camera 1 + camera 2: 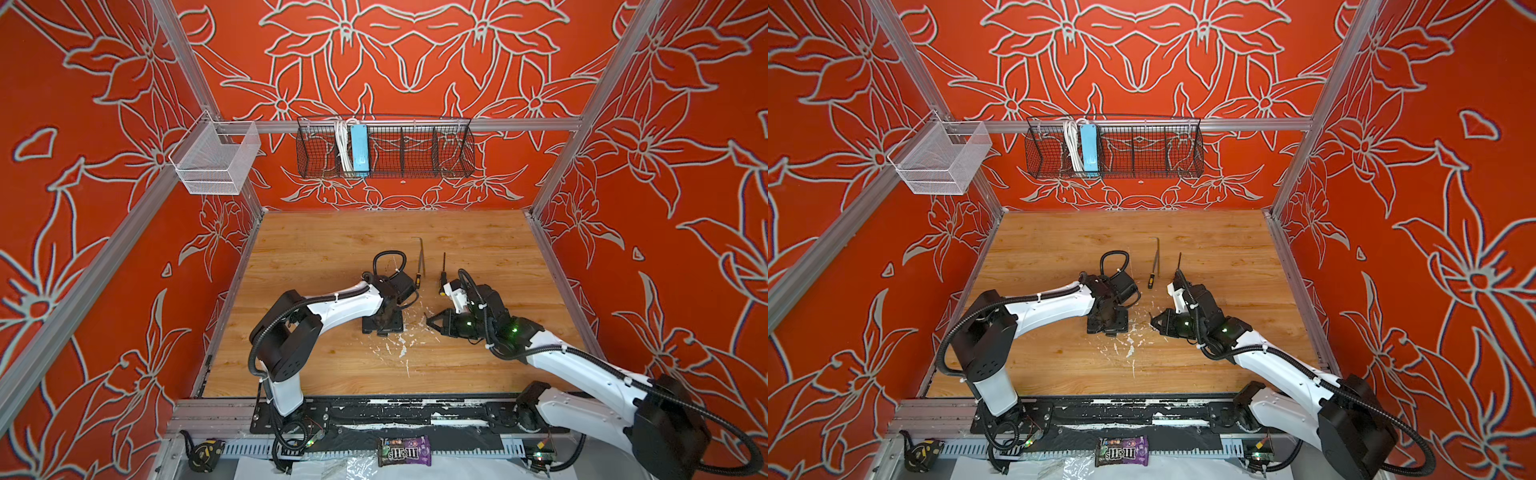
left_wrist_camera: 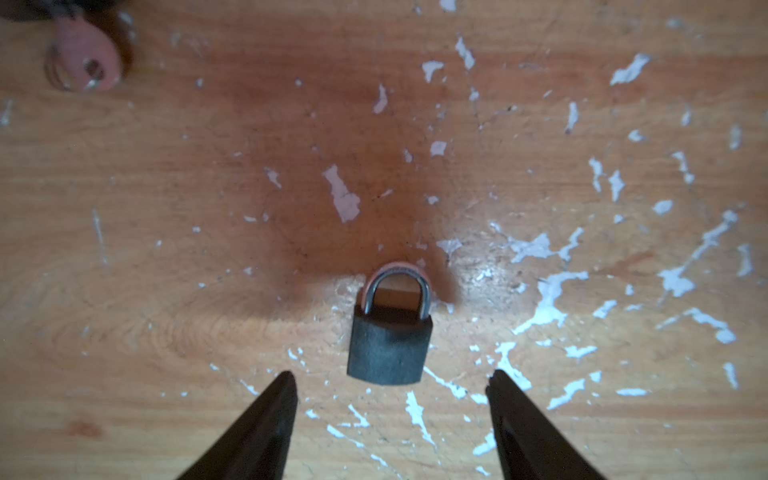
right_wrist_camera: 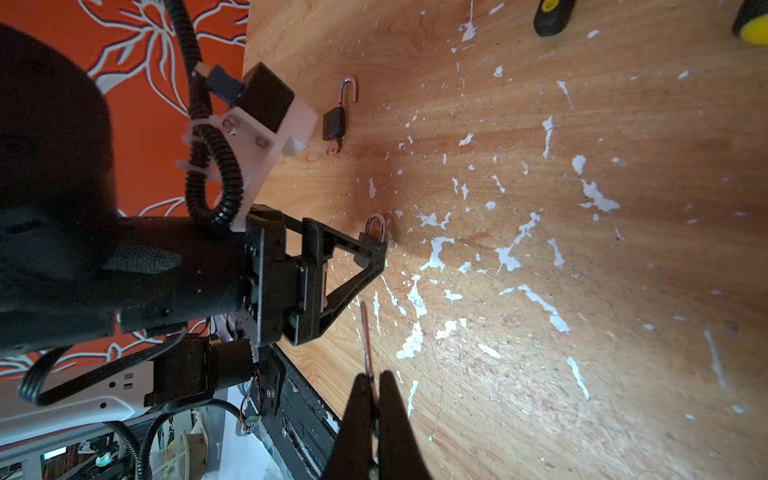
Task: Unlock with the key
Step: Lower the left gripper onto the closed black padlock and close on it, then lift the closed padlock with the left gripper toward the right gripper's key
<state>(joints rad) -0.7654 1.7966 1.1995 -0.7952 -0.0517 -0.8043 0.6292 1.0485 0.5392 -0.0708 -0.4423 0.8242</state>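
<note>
Key (image 3: pixel 367 345): thin and reddish, edge-on in the right wrist view; pinched at one end, the rest jutting past the fingertips over the table (image 1: pixel 332 365), apart from the padlock.
Right gripper (image 3: pixel 375 378): fingers (image 3: pixel 357 415) pressed together on the key; raised over the scuffed middle of the board, pointing toward the left gripper.
Left gripper (image 2: pixel 392 376): fingers (image 2: pixel 274 415) spread, one on each side of the padlock's lower end, neither touching it.
Padlock (image 2: pixel 390 345): dark body, steel shackle closed; rests on the table under the left gripper, hidden in both top views.
Open padlock (image 3: pixel 334 122): farther back, shackle swung out; second key (image 3: pixel 332 148) at the end of its body.
Screwdriver (image 1: pixel 443 274): lies beyond the right gripper, yellow-and-black handle nearest.
Bent tool (image 1: pixel 419 257): just beside the screwdriver, same handle colours, hooked tip toward the back wall.
Wire basket (image 1: pixel 415 153): black, on the back rail; blue power strip (image 1: pixel 359 149) and white cable toward its left end.
Mesh basket (image 1: pixel 216 162): white, at the left rear corner rail.
</note>
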